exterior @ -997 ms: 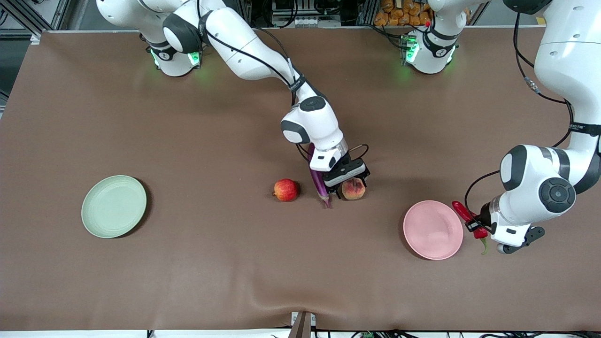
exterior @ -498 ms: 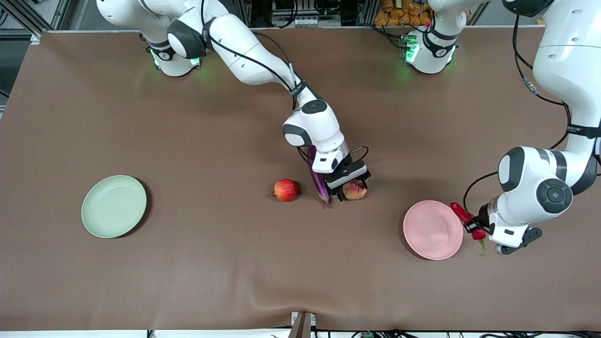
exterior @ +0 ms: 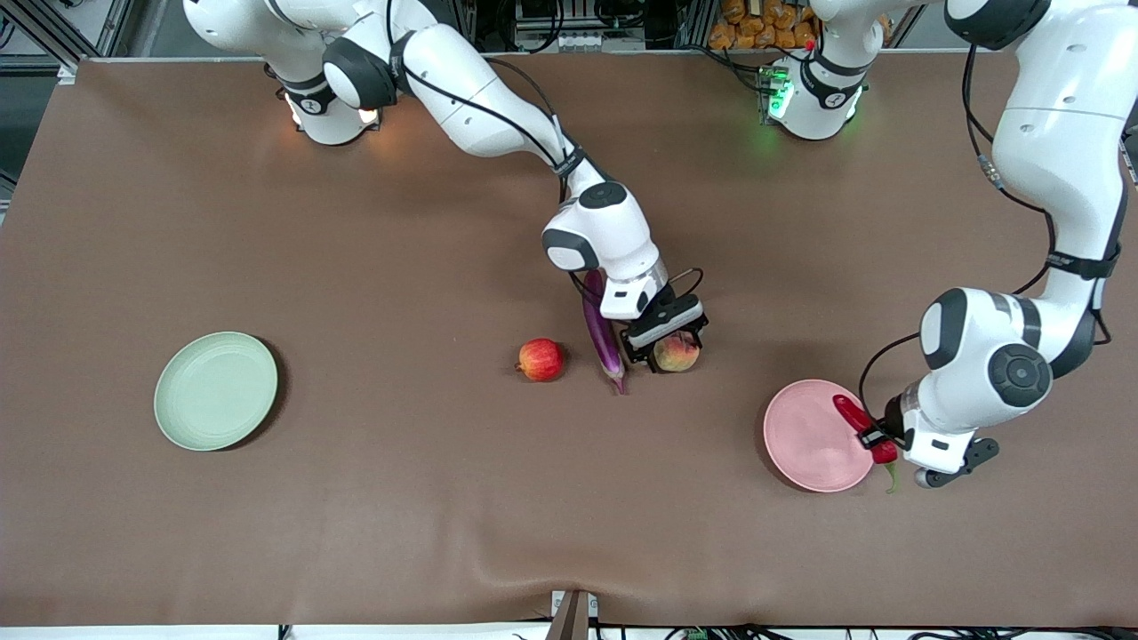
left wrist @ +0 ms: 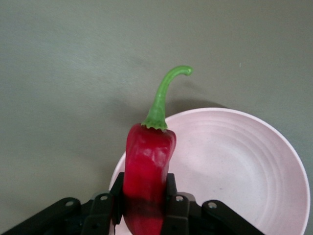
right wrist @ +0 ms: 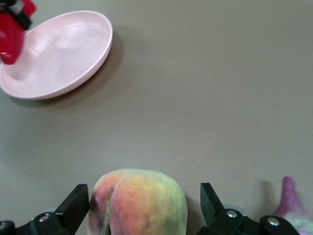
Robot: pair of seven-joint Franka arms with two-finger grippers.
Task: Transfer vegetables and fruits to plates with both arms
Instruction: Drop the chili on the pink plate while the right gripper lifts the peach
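Nothing plated yet: left end effector [exterior: 876,437] is carrying the chili [left wrist: 146,177] over the pink plate [exterior: 805,444] rim, right end effector [exterior: 673,342] is straddling the peach [exterior: 677,352] with fingers wide; apple [exterior: 541,359], eggplant [exterior: 602,335] and green plate [exterior: 215,390] are waiting on the surface.

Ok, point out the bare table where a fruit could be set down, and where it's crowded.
Bare cloth runs between the green plate and the apple, and along the table edge nearest the front camera. The middle is crowded: apple, eggplant, peach and right end effector. The left end effector holds the chili over the pink plate.
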